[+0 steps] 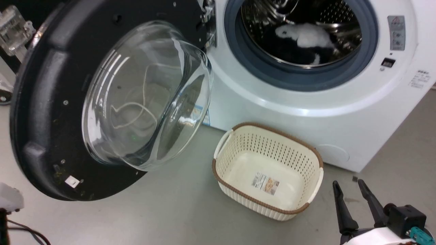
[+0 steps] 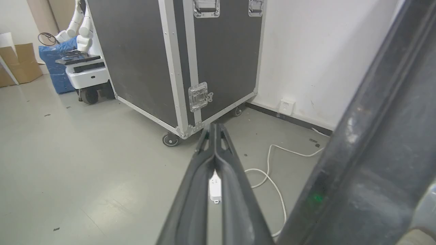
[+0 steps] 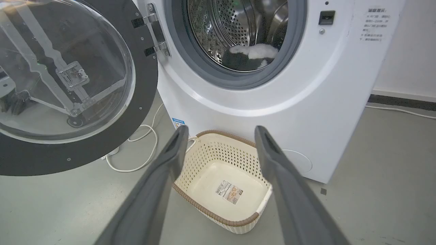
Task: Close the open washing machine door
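- You have no wording here sharp enough to read.
- Washing machine (image 3: pixel 238 112) front, right of the porthole: a printed notice (image 3: pixel 371 25), with characters too small.
- Above it, a grey sticker (image 1: pixel 396 32) bears a warning triangle.
- Lower corner: a blue label (image 3: pixel 178 122), blurred.
- Basket (image 3: pixel 224 134) floor: a product sticker (image 3: pixel 229 192), illegible.

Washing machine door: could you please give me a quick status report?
Left claw shut, empty; right claw open, empty. Large round black-rimmed glass door wide open. Cream perforated plastic basket on floor before white washing machine.
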